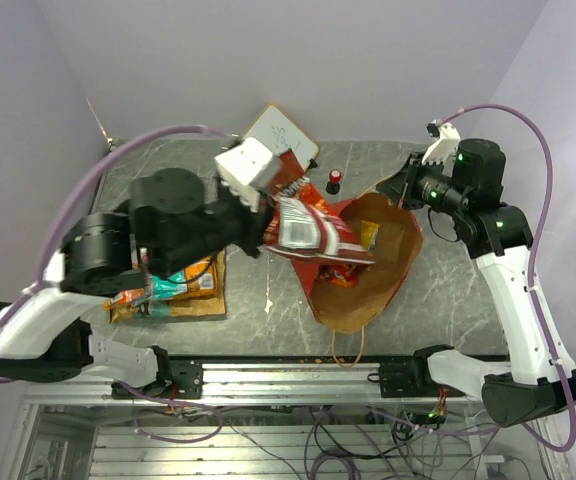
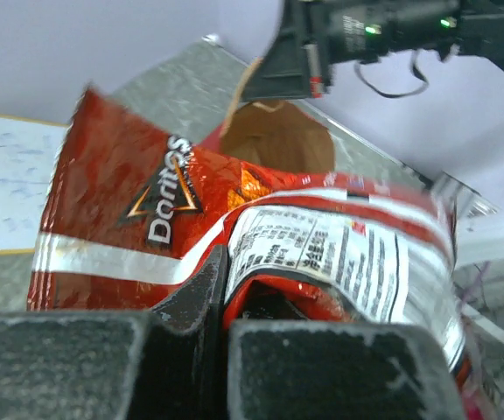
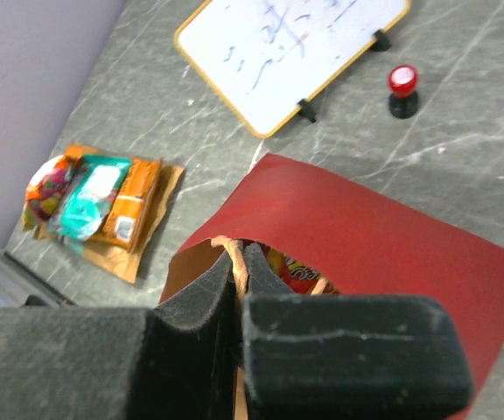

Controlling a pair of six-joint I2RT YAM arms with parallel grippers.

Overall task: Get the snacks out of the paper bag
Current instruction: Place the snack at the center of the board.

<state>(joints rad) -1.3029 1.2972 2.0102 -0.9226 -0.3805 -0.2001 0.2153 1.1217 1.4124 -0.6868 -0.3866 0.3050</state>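
The grey, marble-veined table (image 1: 448,290) carries everything. The paper bag (image 1: 353,300) lies on it, matte red outside and brown kraft inside. Its rim is pinched flat in the closed right pincer (image 3: 239,262), and a glossy red-and-yellow packet (image 3: 291,267) shows inside just beyond those fingertips. Far ahead of that pincer lies a rectangular whiteboard (image 3: 287,44) with a yellow frame and faint blue scribbles I can't read. The left pincer (image 2: 224,297) is clamped tight on the edge of a crinkly red foil packet (image 2: 147,201), lifted in front of the bag's mouth. It reads "Doritos" in white beside a white panel of fine print. Well to the left of the right pincer, orange and teal packets (image 3: 94,201) are piled on a tan one. A small red-capped object (image 3: 402,87) stands by the whiteboard.
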